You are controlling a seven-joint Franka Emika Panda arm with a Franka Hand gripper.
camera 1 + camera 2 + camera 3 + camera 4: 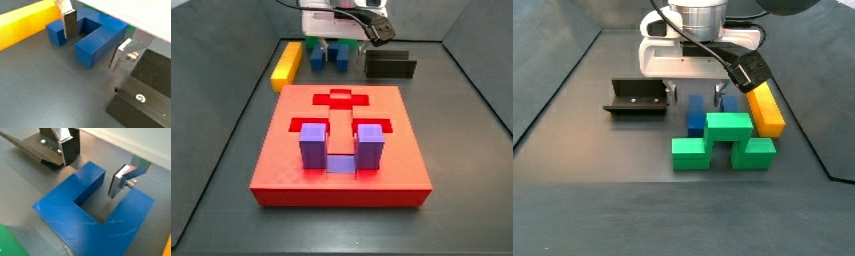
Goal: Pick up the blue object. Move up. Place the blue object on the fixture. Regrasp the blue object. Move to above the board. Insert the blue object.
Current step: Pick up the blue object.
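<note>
Your gripper (93, 170) hangs open, fingers (122, 182) straddling one prong of the blue object (93, 215) on the floor beside the yellow bar (23, 24); close off-centre and it could twist.

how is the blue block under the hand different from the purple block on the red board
The blue block is deep blue; the purple block is paler. The blue one lies on the dark floor between the yellow bar and the fixture, with the open hand low around one prong; the purple one sits in the red board, prongs pointing up, untouched. Both are U-shaped.
</note>
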